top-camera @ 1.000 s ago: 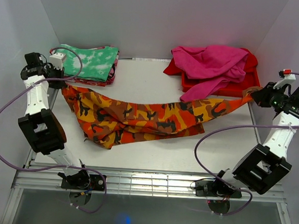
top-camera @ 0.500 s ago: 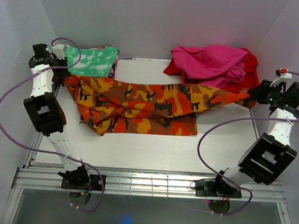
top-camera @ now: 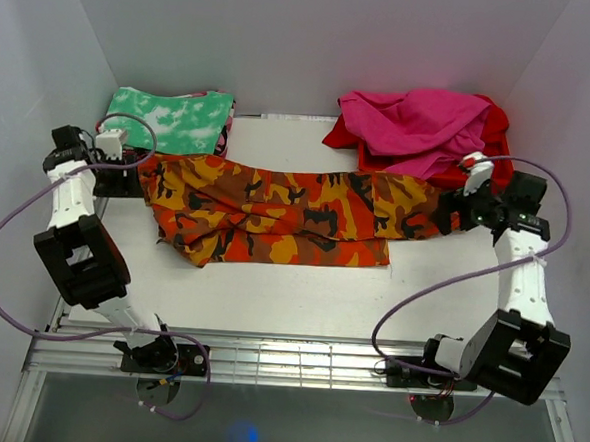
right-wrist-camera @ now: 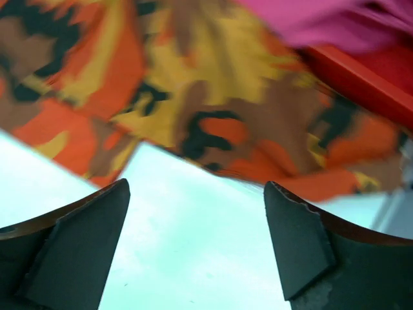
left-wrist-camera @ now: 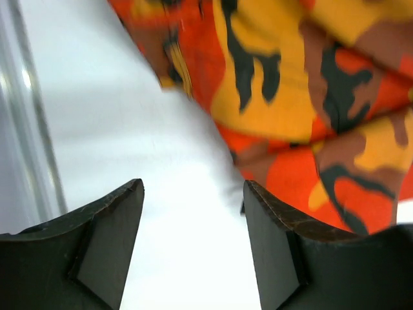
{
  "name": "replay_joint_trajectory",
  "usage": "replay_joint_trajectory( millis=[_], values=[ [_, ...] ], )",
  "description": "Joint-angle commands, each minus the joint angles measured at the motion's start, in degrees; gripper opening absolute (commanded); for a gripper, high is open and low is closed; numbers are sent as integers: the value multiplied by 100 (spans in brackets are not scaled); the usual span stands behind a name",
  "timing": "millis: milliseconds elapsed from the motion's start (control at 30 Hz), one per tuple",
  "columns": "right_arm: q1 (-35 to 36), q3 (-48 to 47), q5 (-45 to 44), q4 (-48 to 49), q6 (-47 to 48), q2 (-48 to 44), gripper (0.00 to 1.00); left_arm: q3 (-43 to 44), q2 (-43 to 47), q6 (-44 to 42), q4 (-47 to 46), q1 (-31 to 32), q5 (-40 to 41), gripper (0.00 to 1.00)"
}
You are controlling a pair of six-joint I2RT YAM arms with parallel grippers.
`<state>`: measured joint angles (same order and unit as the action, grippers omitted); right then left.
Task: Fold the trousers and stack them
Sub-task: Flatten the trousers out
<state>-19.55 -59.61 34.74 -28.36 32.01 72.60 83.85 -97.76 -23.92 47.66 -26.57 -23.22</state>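
Note:
The camouflage trousers (top-camera: pixel 276 205) lie stretched flat from left to right across the middle of the white table. My left gripper (top-camera: pixel 130 163) stands open just off their left end. In the left wrist view only bare table shows between its fingers (left-wrist-camera: pixel 193 194), and the trousers (left-wrist-camera: pixel 290 84) lie ahead and to the right. My right gripper (top-camera: pixel 446 212) stands open at their right end. The right wrist view shows it (right-wrist-camera: pixel 197 194) over bare table, with the trousers' edge (right-wrist-camera: pixel 193 97) just beyond the fingertips. Neither gripper holds the cloth.
A folded green-and-white cloth (top-camera: pixel 171 118) lies at the back left, close to the left arm. A magenta garment (top-camera: pixel 411 123) is heaped on a red tray (top-camera: pixel 478 177) at the back right, right behind the right gripper. White walls close in both sides.
Both grippers have opened and let go of the trousers, which now lie flat on the table. The right gripper has moved inward to the left. The left gripper has drawn back a little.

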Motion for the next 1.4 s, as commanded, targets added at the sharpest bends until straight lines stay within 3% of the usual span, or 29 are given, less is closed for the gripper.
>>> replay_joint_trajectory(
  millis=[0, 233, 433, 700, 1133, 1233, 1367],
  values=[
    [1065, 616, 69, -829, 1140, -615, 86, -799, 485, -323, 349, -164, -560, 72],
    [3489, 1346, -967, -399, 1079, -467, 76, -1696, 292, -217, 262, -208, -1166, 62],
    [4467, 1848, -1601, 338, 1088, -89, 75, -2250, 239, -929, -1, -209, -1115, 54],
    [4987, 2059, -2085, 1034, 1132, 562, 81, -2813, 459, -1991, -451, -209, -1193, 55],
    [5181, 1946, -2709, 1799, 1158, 1000, 76, -2778, 398, -2688, -134, -209, -1246, 67],
    [5189, 1805, -2867, 1703, 1185, 1378, 71, -2769, 363, -2688, -143, -209, -1272, 68],
    [5189, 1673, -2798, 1421, 1246, 1722, 51, -2848, 354, -2679, -160, -209, -1421, 68]
  ],
)
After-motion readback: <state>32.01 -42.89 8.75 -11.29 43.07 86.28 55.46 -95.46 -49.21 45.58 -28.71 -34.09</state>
